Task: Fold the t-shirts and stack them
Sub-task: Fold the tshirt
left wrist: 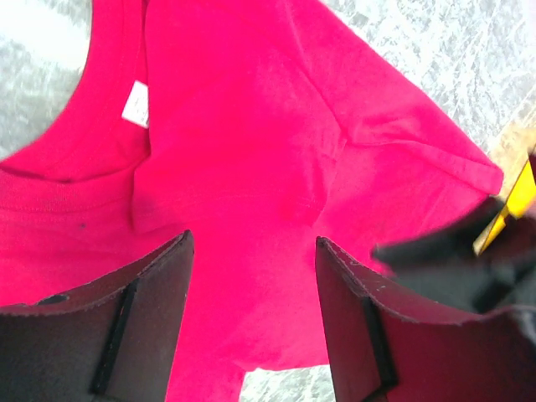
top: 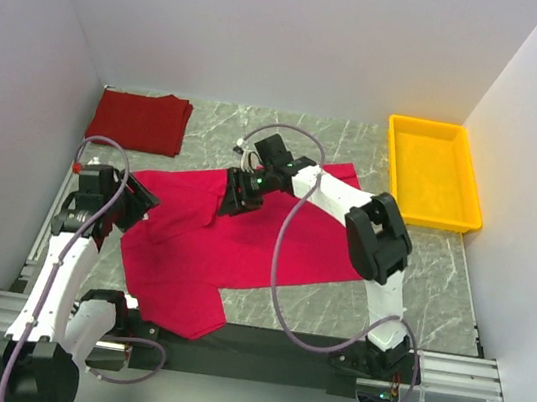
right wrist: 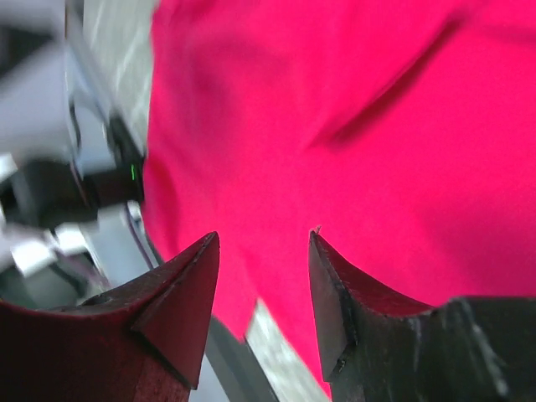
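A bright crimson t-shirt [top: 252, 244] lies spread across the middle of the table, its left side creased and partly folded over. Its white neck label [left wrist: 136, 104] shows in the left wrist view. A darker red t-shirt [top: 139, 121] lies folded at the back left. My left gripper [top: 139, 204] hovers at the crimson t-shirt's [left wrist: 251, 126] left edge; its jaws [left wrist: 254, 243] are open with only cloth below them. My right gripper [top: 235, 196] is over the t-shirt's upper middle. In the right wrist view, it [right wrist: 264, 239] stands open above the cloth [right wrist: 352, 109], holding nothing.
A yellow plastic tray [top: 432, 175] stands at the back right. White walls close in the table on the left, back and right. The right arm's cable [top: 277, 263] loops over the shirt. A black strip [top: 258, 339] runs along the near table edge.
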Robot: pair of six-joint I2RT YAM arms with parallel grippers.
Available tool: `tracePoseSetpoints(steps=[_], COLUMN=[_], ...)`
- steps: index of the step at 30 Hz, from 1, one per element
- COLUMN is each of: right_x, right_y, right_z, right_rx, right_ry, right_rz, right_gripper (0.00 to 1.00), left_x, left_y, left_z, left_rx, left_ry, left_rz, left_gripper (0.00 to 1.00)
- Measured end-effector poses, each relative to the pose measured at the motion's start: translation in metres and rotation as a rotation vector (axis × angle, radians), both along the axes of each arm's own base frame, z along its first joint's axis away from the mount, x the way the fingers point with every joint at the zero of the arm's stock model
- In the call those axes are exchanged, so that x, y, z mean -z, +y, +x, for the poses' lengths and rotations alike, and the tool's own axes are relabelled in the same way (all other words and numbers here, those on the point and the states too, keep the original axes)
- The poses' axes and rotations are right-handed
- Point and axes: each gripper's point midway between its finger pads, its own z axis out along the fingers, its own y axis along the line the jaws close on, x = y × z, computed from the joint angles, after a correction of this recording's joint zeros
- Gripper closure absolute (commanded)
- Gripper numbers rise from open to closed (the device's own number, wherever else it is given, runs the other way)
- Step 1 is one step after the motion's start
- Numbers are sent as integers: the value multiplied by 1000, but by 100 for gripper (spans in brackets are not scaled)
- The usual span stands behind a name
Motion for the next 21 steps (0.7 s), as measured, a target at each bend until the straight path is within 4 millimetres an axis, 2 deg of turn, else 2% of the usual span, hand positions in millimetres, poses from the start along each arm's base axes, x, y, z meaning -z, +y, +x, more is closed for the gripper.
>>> tracePoseSetpoints(steps=[3,7,10,17,21], right_x=[12,29,37,41,52], right_y=[13,21,29,53,58], right_z=[23,38,36,22,24], right_rx=[113,204,232,257,283], right_ry=[52,100,115,106,107], right_rz=[-24,-60,-84,-123,-149], right_gripper=[46,47,49,55,55], left_x=[5,16,16,13,11], left_y=[-1,-3,-3,0,0], left_z=[-6,-15,-19,-20,-20], left_rx=[-16,-29,-37,-54,-55], left_ry=[1,24,24,9,3], left_rz=[-17,-32,-35,-31,-32], left_gripper=[35,35,34,35,35])
